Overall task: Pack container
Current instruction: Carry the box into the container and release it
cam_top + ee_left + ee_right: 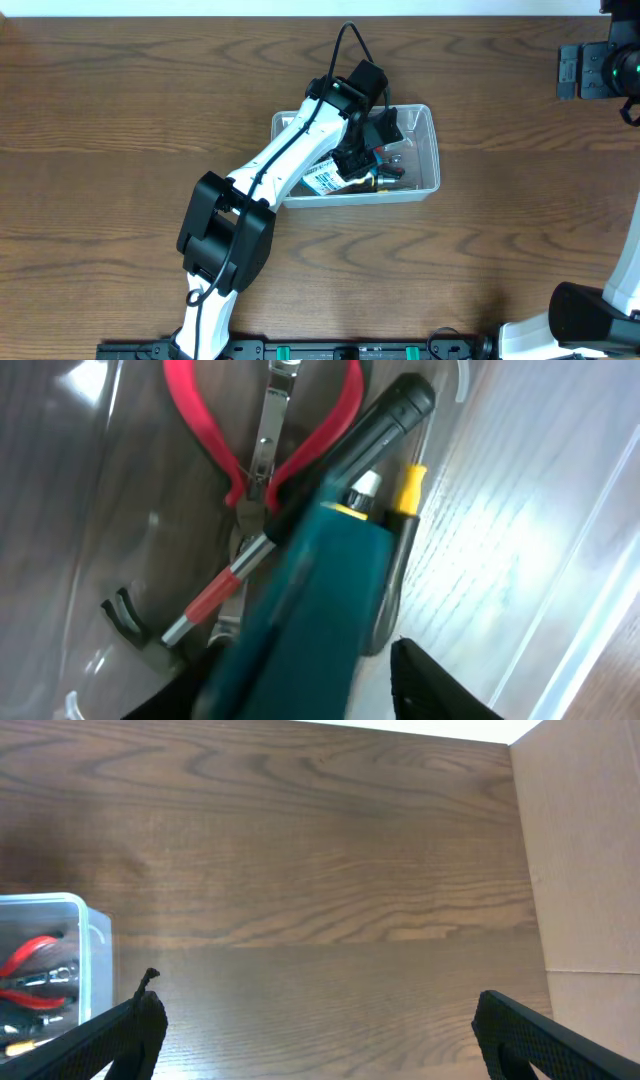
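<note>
The clear plastic container (430,150) sits at the table's middle. It holds red-handled pliers (200,420), a black-handled screwdriver (390,415) with a red band, and a small blue-and-white box (322,180). My left gripper (362,150) is down inside the container. In the left wrist view its fingers (290,680) stand either side of the blurred teal side of the blue-and-white box. A gap shows between the box and the right finger. My right gripper (315,1020) is wide open and empty over bare table, far right of the container (85,935).
The left arm (270,170) lies across the container's left end. The right arm's base (600,70) is at the near right. A tan board (590,850) stands at the right of the right wrist view.
</note>
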Controlling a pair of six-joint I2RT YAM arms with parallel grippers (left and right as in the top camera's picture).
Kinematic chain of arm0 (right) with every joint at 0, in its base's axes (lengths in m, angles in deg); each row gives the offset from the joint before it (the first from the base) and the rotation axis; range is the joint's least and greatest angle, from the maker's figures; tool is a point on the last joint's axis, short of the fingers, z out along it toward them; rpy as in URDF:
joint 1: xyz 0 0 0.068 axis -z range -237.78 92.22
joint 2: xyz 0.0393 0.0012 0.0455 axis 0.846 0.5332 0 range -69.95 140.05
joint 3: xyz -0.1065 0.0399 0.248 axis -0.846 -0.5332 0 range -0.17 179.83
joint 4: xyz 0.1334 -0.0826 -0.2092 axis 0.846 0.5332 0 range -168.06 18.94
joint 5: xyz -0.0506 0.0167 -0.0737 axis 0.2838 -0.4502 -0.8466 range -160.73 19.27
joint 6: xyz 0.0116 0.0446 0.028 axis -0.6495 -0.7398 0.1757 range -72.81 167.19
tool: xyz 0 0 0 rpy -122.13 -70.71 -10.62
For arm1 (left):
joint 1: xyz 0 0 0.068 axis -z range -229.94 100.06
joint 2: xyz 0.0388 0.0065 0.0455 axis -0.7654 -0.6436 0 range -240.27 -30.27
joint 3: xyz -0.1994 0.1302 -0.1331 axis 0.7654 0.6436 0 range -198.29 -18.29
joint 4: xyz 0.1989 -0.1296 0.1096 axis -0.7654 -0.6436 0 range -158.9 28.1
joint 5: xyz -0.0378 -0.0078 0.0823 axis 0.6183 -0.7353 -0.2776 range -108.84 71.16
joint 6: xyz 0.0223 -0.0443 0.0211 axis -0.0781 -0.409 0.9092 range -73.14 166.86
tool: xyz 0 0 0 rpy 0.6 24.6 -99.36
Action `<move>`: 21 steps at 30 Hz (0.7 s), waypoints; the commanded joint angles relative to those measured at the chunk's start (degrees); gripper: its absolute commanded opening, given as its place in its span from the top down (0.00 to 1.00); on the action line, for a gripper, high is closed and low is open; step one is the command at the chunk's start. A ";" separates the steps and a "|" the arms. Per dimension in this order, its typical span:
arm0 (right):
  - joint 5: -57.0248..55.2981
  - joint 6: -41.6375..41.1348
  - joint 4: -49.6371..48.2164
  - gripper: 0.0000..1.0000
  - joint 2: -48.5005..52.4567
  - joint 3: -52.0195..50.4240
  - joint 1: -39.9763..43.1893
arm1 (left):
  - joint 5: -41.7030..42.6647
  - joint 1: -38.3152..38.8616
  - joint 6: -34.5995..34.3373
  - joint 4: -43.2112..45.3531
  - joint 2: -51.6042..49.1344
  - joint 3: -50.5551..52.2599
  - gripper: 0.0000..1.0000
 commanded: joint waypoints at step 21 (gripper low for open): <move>5.11 -1.07 0.20 0.01 0.37 -0.17 -0.09 | -20.44 -0.74 -5.25 3.74 3.98 -1.64 0.35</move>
